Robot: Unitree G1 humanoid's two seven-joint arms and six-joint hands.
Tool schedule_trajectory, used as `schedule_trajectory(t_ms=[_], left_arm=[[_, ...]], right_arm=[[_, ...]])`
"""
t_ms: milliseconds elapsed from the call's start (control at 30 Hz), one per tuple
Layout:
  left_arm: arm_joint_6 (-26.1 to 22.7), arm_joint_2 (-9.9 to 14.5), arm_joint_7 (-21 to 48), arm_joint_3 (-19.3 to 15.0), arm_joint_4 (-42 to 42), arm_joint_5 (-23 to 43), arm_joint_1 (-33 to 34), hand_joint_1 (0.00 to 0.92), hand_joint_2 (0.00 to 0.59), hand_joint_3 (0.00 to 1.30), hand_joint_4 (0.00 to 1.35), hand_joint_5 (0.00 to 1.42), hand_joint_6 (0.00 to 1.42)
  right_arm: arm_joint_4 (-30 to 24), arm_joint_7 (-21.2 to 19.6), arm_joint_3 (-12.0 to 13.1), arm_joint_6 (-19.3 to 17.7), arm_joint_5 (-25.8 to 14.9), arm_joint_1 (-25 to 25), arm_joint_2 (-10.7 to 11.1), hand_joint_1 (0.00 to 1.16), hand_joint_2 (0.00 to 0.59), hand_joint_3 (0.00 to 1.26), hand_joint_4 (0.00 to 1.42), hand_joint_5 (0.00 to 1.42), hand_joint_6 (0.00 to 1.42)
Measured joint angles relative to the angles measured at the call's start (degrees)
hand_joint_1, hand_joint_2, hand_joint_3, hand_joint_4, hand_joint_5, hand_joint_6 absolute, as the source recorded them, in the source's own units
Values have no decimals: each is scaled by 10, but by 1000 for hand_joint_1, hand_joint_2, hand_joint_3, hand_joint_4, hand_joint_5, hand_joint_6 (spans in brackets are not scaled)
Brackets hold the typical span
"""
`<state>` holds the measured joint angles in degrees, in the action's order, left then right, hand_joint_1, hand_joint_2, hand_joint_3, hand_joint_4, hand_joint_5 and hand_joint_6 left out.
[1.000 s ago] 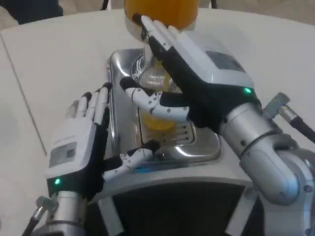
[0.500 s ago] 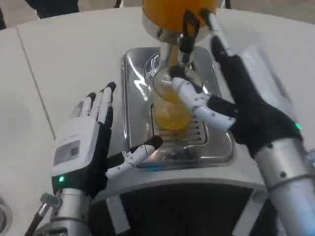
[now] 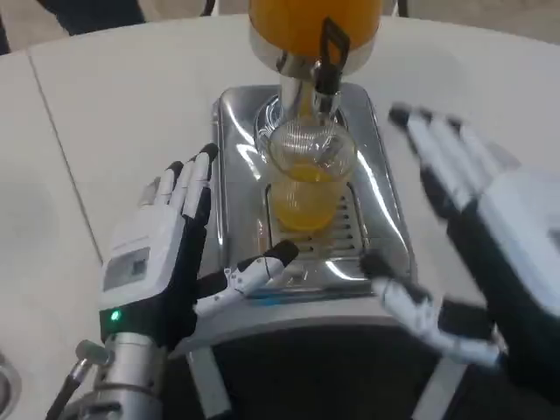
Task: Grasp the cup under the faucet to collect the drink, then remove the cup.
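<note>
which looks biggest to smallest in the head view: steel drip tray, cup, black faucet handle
1. steel drip tray, widest by far.
2. cup, standing on the tray with orange drink inside.
3. black faucet handle, a small lever above the cup.

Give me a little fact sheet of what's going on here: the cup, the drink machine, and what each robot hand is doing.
cup: clear, upright on the drip tray, part-filled with orange drink
dispenser: orange tank, black faucet lever above the cup
drip tray: shiny metal, slotted grate under the cup
left hand: open, beside the tray's left edge, holding nothing
right hand: open, fingers spread, right of the tray, apart from the cup
task stage: cup not yet removed
</note>
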<state>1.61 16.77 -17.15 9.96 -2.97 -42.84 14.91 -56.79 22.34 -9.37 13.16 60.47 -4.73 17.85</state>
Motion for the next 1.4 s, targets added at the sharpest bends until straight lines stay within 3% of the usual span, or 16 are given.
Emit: schedule_trajectory(t_ms=[67, 167, 267, 333, 600, 733, 900, 1233, 1400], left_arm=[[9, 3, -3, -1, -7, 5, 1, 93, 86, 0, 0, 1, 26], [17, 2, -8, 0, -14, 10, 6, 141, 72, 0, 0, 4, 34], [20, 0, -9, 1, -35, 22, 24, 302, 64, 0, 0, 14, 52], [25, -4, -9, 1, -49, 34, 34, 350, 60, 0, 0, 33, 74], [71, -36, -8, -10, -123, 131, 85, 363, 52, 0, 0, 59, 107], [84, -48, -6, -9, -153, 153, 107, 361, 50, 0, 0, 61, 110], [94, -53, -6, 1, -176, 152, 120, 342, 48, 0, 0, 65, 114], [109, -80, -15, 5, -239, 153, 166, 332, 38, 0, 0, 77, 118], [119, -93, -28, 6, -279, 153, 195, 329, 38, 0, 0, 79, 124]], right_arm=[[13, -21, -6, -25, 16, -33, -7, 611, 336, 0, 0, 0, 48], [39, -23, -20, -41, 40, -31, -21, 651, 315, 0, 0, 0, 48], [52, 13, -24, -57, 34, -15, -21, 656, 311, 0, 0, 0, 48], [50, 32, -15, -57, 28, -8, -23, 656, 308, 0, 0, 0, 48], [25, 78, 48, -59, -13, -5, -14, 663, 292, 0, 0, 0, 61], [19, 78, 52, -91, -18, -46, -2, 665, 291, 0, 0, 0, 63], [15, 75, 55, -115, -19, -96, -4, 666, 291, 0, 0, 0, 64], [18, 82, 69, -113, -11, -60, -16, 666, 291, 0, 0, 0, 64], [18, 92, 71, -111, -9, -68, -18, 666, 290, 0, 0, 0, 68]])
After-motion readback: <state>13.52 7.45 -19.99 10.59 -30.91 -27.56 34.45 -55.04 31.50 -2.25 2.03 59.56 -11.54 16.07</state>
